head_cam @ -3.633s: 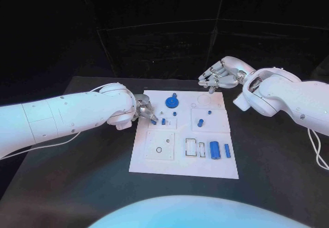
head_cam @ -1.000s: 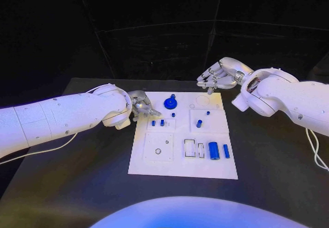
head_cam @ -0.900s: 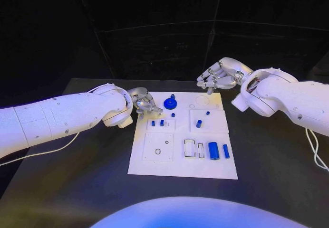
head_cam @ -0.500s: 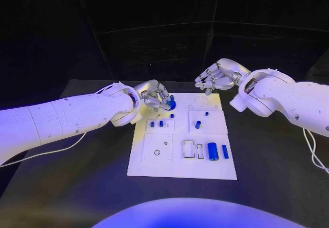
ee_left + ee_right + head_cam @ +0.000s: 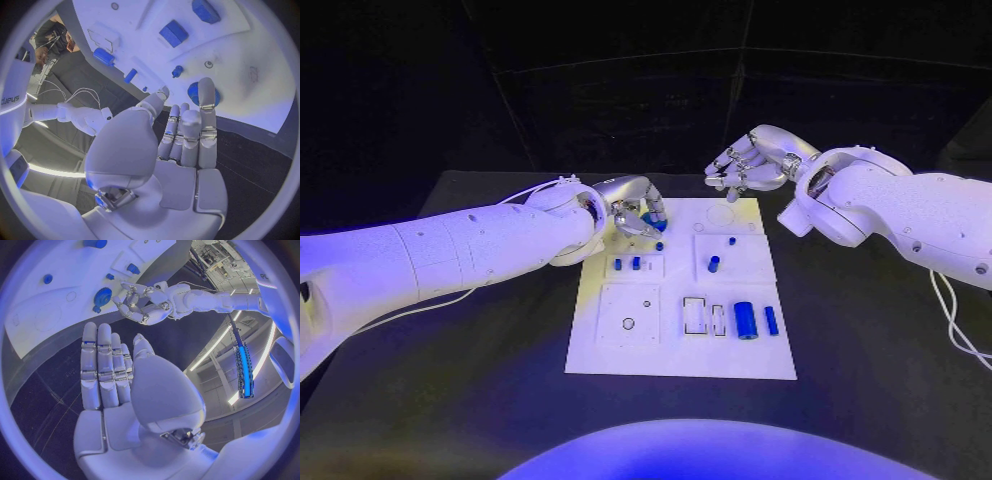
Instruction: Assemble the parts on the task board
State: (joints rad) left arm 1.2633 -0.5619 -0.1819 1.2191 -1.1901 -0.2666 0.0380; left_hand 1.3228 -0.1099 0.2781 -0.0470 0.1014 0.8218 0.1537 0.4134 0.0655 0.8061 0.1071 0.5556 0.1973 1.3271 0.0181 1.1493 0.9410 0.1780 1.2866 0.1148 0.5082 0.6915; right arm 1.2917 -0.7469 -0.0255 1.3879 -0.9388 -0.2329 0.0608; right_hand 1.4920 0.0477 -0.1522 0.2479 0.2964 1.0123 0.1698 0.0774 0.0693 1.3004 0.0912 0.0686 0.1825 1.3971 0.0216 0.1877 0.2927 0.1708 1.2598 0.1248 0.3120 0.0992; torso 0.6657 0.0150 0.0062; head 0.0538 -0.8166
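Note:
The white task board (image 5: 632,350) lies mid-table. A blue round part (image 5: 656,223) sits near its far left corner, and my left hand (image 5: 638,208) hovers over it, fingers bent and holding nothing. In the left wrist view my left hand (image 5: 181,145) reaches toward the round part (image 5: 195,94), one fingertip overlapping it; touching or not, I cannot tell. My right hand (image 5: 744,168) hangs above the board's far edge with nothing in it; its fingers (image 5: 100,365) lie straight. Two short blue pegs (image 5: 626,264) stand side by side, another peg (image 5: 713,264) stands mid-board, and a thick blue cylinder (image 5: 747,319) lies with a slim bar (image 5: 770,320) beside it.
Two tiny blue pegs (image 5: 659,245) (image 5: 731,241) stand on the board's far half. A round recess (image 5: 721,214) is at the far right, rectangular slots (image 5: 694,315) and a plate with a small hole (image 5: 627,323) on the near half. Black table (image 5: 459,380) surrounds the board.
My left hand has moved from the board's left edge toward the far side and now sits over the blue round part. The right hand has barely moved.

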